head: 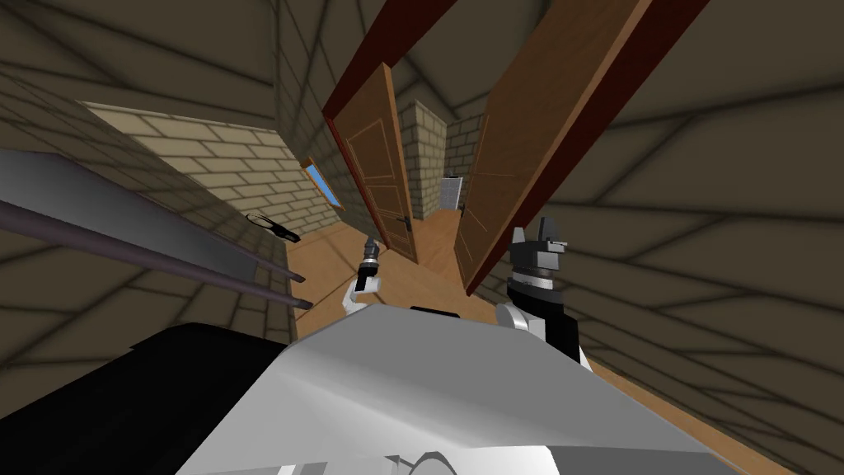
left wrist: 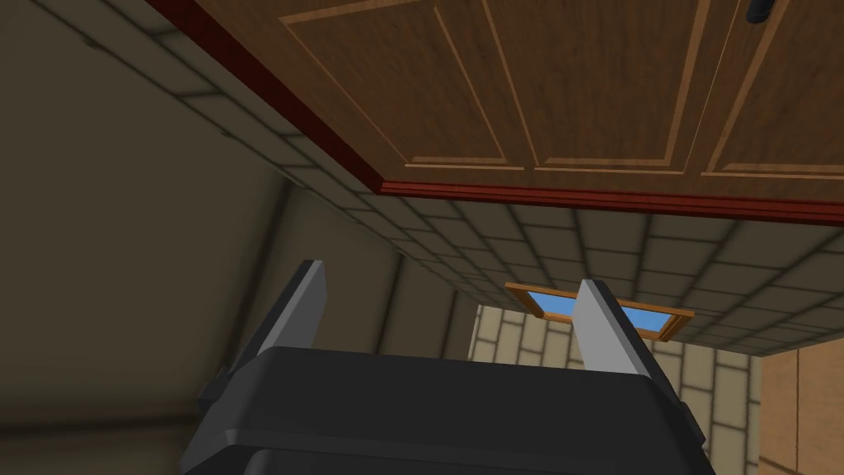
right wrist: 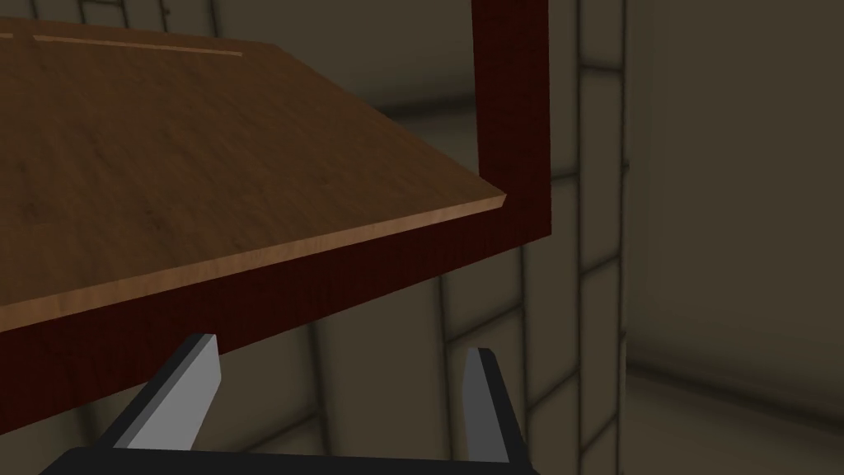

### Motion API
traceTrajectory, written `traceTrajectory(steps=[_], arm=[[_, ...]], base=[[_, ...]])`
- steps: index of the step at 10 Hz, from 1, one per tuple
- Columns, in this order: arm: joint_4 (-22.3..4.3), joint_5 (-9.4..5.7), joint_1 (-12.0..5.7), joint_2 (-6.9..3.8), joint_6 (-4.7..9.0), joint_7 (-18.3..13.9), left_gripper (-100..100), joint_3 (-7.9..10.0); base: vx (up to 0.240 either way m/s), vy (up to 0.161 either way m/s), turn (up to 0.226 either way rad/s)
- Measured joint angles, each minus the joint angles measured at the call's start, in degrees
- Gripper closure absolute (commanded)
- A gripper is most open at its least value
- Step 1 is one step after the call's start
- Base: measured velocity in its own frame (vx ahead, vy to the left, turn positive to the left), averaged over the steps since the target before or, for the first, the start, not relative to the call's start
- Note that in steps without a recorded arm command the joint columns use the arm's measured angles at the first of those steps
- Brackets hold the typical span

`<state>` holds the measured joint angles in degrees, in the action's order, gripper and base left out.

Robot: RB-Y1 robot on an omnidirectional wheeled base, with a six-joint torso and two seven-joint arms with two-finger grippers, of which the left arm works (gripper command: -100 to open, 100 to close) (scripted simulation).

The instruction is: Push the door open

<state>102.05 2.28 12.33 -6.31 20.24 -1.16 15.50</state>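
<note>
Both sets of jaws stand wide apart with nothing between them: the left gripper (left wrist: 452, 276) points along the left leaf (left wrist: 577, 82), and the right gripper (right wrist: 342, 346) sits close by a corner of the right leaf (right wrist: 165, 148), though I cannot tell whether a blade touches it. The door hangs inside the dark red door frame (head: 577, 124) as these two brown panelled leaves, both swung away from the frame, with a gap between them onto wood floor and brick walls beyond it. I judge the push well along, with only widening left. That calls for laying the left gripper flat on the left leaf near its free edge and pressing forward steadily, keeping the blades off the frame. The hinges are hidden. The handle (head: 404, 221) on the left leaf is cut off in the left wrist view, and a white thing (head: 450, 191) beyond the frame is too small to name, as is a dark loop (head: 272, 224) on the wall left of the frame
</note>
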Motion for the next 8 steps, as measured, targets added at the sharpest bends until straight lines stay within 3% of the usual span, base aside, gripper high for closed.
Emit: traceTrajectory(steps=[2, 8], arm=[[-2.0, 0.66, -1.54, 0.29, -0.30, 0.4, -100, 1.29], [-10.1, 2.08, -6.88, 0.10, 0.21, 0.9, -100, 5.89]], base=[[0.035, 0.174, -0.181], [0.030, 0.200, -0.281]])
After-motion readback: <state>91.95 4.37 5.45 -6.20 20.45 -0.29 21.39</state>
